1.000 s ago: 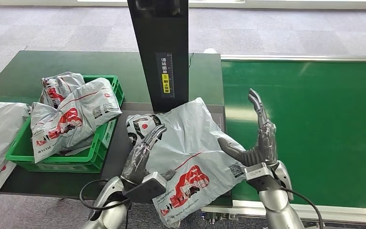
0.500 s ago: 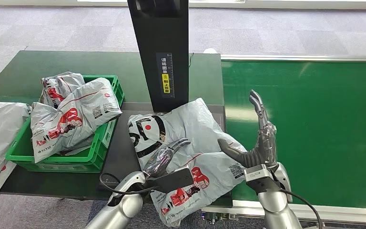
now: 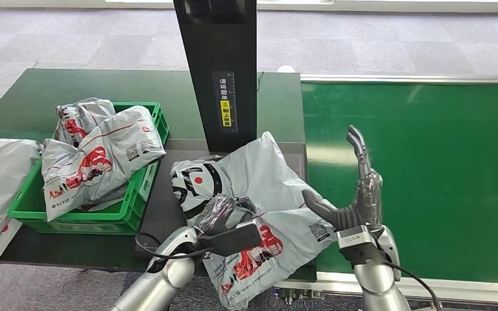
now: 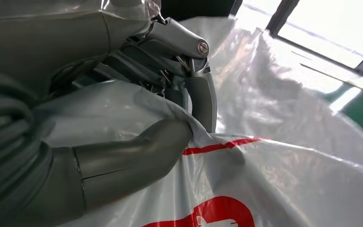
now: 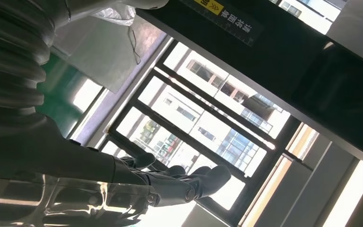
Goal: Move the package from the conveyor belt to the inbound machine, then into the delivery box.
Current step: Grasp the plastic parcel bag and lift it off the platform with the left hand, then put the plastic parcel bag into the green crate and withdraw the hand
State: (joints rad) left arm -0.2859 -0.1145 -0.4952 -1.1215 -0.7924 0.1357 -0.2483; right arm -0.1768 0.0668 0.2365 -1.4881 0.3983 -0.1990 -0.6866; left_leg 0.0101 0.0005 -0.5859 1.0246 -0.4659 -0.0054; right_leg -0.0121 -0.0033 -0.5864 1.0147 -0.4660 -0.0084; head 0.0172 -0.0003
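Packages [image 3: 97, 159] heaped in green crate [image 3: 144, 188], left hand [image 3: 219, 212] gripping package [image 3: 266, 201], right hand [image 3: 356, 194] spread empty

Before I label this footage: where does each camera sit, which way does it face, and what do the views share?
Head view: high on the body, facing forward and down at the package, green crate and conveyor belt; both arms, left hand and right hand show.
Left wrist view: behind the left hand, facing the package it grips.
Right wrist view: behind the right hand, facing up at windows and the black post.
Shared: head and left wrist views show the package.
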